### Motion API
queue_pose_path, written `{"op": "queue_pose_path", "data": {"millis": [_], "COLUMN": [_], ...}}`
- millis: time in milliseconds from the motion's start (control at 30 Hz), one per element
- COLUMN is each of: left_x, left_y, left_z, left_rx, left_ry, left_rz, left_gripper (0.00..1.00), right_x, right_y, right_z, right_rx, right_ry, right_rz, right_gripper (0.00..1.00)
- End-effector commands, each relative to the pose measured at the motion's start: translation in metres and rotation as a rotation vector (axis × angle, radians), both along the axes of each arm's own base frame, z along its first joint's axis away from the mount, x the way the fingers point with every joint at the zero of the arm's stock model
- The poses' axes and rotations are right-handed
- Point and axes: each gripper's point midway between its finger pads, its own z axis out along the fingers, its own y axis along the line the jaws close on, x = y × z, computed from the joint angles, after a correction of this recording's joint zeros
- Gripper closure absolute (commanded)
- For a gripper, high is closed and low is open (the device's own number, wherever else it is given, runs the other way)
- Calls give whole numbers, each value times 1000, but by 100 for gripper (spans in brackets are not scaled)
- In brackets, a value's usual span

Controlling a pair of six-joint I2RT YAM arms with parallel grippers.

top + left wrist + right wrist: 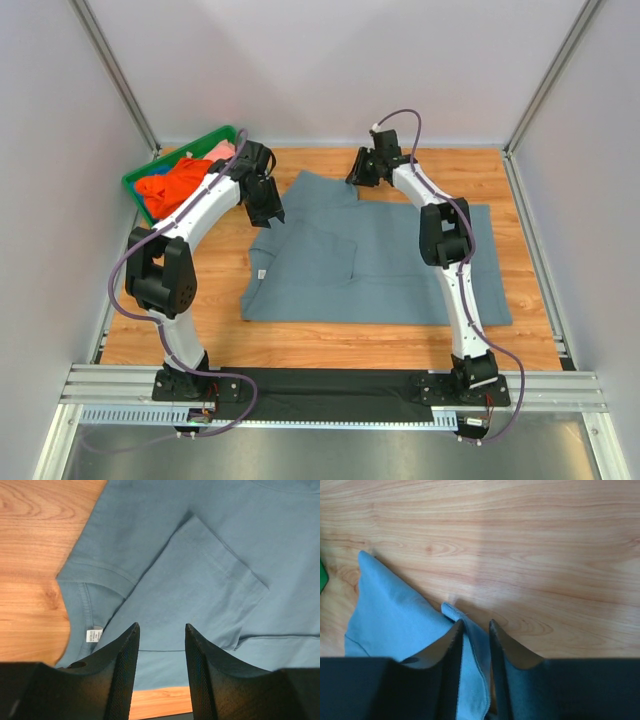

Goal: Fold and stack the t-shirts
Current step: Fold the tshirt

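Observation:
A slate grey-blue t-shirt lies spread on the wooden table, one sleeve folded in over its body. Its white neck label shows at the collar. My left gripper hovers open above the collar end, with nothing between its fingers. My right gripper is at the shirt's far edge. Its jaws stand narrowly apart around a raised fold of the shirt's far sleeve. The cloth rests against one finger, and a gap shows on the other side. An orange t-shirt and a pink one lie in the bin.
A green plastic bin stands at the back left, close behind the left arm. White walls with metal posts enclose the table on three sides. Bare wood stretches beyond the right gripper.

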Motion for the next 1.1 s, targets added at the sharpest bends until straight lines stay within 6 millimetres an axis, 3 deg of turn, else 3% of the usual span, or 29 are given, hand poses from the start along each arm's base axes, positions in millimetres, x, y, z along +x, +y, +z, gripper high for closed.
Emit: {"op": "queue_pose_path", "data": {"millis": [0, 167, 267, 300, 367, 400, 433, 467, 567, 900, 933, 967, 1033, 1067], "left_x": [1, 2, 2, 3, 3, 3, 3, 4, 4, -16, -18, -19, -23, -24], "left_y": [4, 3, 2, 2, 2, 2, 2, 2, 1, 6, 7, 7, 6, 6], "left_z": [15, 14, 15, 16, 16, 15, 14, 14, 4, -70, -75, -79, -89, -92], "left_rx": [5, 1, 1, -3, -1, -2, -1, -3, 1, 60, 63, 65, 69, 69], "left_ry": [-47, -44, -45, -48, -47, -46, -42, -46, -20, 175, 187, 199, 236, 245], "left_rz": [1, 3, 3, 3, 5, 7, 8, 10, 12, 25, 25, 24, 22, 20], "left_gripper": [52, 52, 52, 52, 52, 52, 52, 52, 52, 53, 53, 53, 53, 53], "right_x": [7, 14, 23, 28, 28, 36, 37, 32, 34, 35, 34, 35, 38, 39], "right_y": [-9, -8, -15, -17, -30, -29, -34, -34, -33, -25, -21, -20, -18, -18], "right_z": [-5, 6, 17, 30, 28, 48, 50, 41, 44, 54, 56, 50, 57, 53], "right_rx": [-64, -45, -41, -22, 22, 111, 148, 177, 246, 435, 438, 415, 380, 340], "right_ry": [-18, -58, -87, -114, -97, -134, -135, -108, -103, -116, -114, -116, -120, -129], "right_rz": [-28, -36, -84, -108, -165, -213, -233, -249, -287, -365, -339, -310, -252, -219], "right_gripper": [74, 94, 100, 100, 100, 100, 100, 100, 100, 100, 98, 89, 77, 74]}}
